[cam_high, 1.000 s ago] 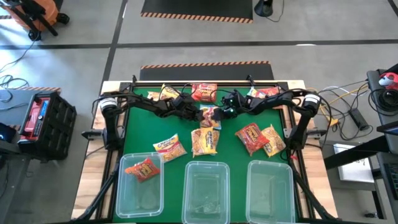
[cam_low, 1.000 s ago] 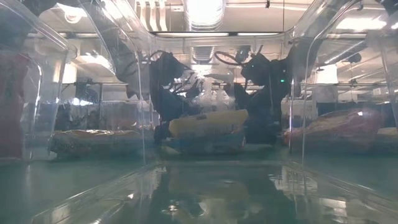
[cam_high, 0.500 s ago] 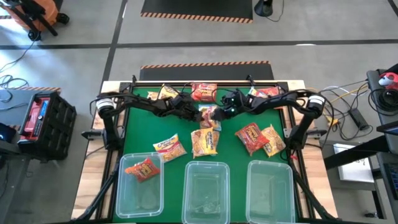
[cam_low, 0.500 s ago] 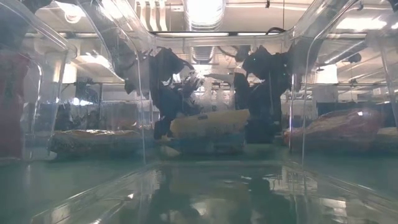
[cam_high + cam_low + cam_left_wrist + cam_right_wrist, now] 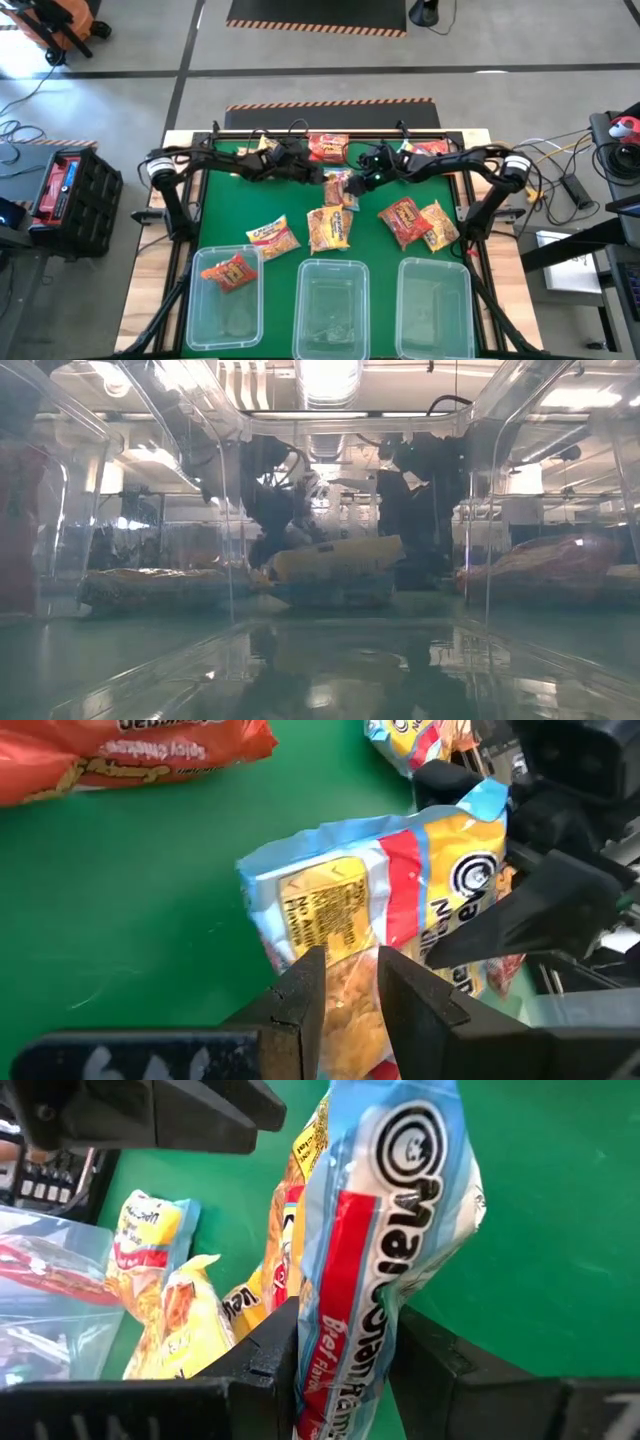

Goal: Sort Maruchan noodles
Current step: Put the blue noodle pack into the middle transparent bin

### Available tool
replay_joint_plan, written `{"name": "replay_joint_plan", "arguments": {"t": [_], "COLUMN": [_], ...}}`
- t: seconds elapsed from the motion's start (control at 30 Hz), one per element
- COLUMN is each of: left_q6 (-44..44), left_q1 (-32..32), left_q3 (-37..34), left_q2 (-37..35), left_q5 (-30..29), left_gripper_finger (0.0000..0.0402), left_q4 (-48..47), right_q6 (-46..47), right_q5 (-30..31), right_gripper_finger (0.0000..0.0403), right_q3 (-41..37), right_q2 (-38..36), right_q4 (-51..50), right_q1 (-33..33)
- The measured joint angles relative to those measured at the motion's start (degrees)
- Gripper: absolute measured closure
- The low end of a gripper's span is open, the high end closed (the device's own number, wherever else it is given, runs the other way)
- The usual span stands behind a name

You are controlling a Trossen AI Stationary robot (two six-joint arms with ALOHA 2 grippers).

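Right gripper clamps one beef ramen packet [image 5: 338, 186] lifted near the table's [image 5: 220, 215] far edge, mid-width. Left gripper is beside it, pinching nothing, right gripper pinches one end; long axis runs between them, across the table

Low view – tub walls [image 5: 235, 510] blur everything behind, both arms just dark shapes. Held packet [image 5: 375, 1250] cut off at the right wrist picture's edge (flavour line only partly readable). Red packet [image 5: 120, 755] cropped too, print partly readable.
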Motion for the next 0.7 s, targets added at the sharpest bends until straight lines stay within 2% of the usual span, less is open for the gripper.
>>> {"name": "replay_joint_plan", "arguments": {"t": [0.4,0.7], "left_q6": [0.1,-0.18], "left_q1": [2.52,2.54], "left_q3": [0.0,0.02], "left_q2": [-5.62,-11.56], "left_q5": [-0.04,-1.51], "left_gripper_finger": [0.0325,0.0325], "left_q4": [-1.66,-1.79], "right_q6": [-4.14,-6.85], "right_q5": [0.52,-7.5], "right_gripper_finger": [0.0293,0.0293], "right_q3": [0.0,0.0], "right_q2": [-12.73,-24.8], "right_q4": [-7.26,-11.63], "right_q1": [-1.18,-0.26]}}
